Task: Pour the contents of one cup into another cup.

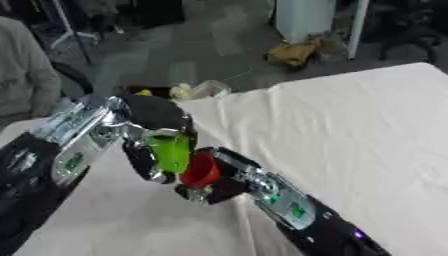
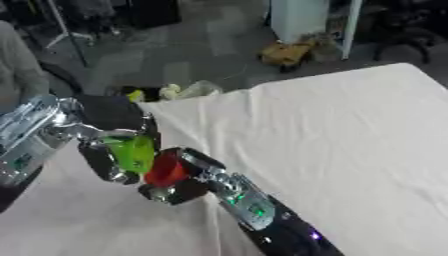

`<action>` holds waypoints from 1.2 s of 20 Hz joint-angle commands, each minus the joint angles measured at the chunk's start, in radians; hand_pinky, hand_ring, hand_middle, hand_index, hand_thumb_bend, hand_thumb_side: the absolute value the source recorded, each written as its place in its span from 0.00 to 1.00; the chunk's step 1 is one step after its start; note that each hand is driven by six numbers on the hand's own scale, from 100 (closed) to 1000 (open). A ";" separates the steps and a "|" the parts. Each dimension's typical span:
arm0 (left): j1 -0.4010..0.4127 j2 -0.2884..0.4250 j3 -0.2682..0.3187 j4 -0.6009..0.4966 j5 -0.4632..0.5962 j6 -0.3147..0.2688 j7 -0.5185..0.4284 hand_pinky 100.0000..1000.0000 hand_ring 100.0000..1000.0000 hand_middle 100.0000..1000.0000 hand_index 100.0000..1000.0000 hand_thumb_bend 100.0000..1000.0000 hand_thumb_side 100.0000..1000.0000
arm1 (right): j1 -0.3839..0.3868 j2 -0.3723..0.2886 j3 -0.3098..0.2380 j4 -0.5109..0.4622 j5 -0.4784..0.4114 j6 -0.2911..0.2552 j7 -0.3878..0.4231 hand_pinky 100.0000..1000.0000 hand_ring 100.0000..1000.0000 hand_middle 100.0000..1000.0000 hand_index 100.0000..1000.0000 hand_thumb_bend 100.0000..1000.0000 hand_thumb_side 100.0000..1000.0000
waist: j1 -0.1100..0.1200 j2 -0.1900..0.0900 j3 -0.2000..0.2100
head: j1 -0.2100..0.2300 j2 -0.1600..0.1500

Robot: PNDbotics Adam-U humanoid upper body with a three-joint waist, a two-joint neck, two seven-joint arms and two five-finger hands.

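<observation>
Covering most of both views, the bench [image 1: 350,125] wears a pale cloth and runs from the near left to the far right. Above its left part, the left robot hand [image 1: 153,145] has its fingers curled round a green cup [image 1: 171,152], held tipped to the right. Just right of it, the right robot hand [image 1: 223,182] has fingers wrapped round a red cup [image 1: 201,170], tilted with its mouth toward the green cup; the two cups touch or nearly touch. At the far left bench edge lies a clear bag [image 2: 197,90] with yellowish things; the right eye view shows it more fully, the left arm hiding less.
</observation>
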 commanded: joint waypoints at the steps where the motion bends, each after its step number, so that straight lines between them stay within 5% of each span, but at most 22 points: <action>1: -0.022 0.025 0.002 -0.020 0.005 -0.188 -0.179 0.17 0.16 0.35 0.69 0.28 0.20 | -0.015 -0.005 -0.010 -0.009 0.003 -0.004 0.003 0.42 0.30 0.24 0.44 0.00 0.14 | -0.003 -0.018 0.001 | -0.001 -0.009; 24: -0.027 0.011 -0.012 -0.018 -0.089 -0.240 -0.179 0.20 0.18 0.37 0.69 0.34 0.23 | -0.010 -0.002 -0.008 -0.003 0.002 -0.004 0.009 0.42 0.31 0.24 0.44 0.00 0.15 | 0.004 -0.021 0.002 | -0.004 -0.008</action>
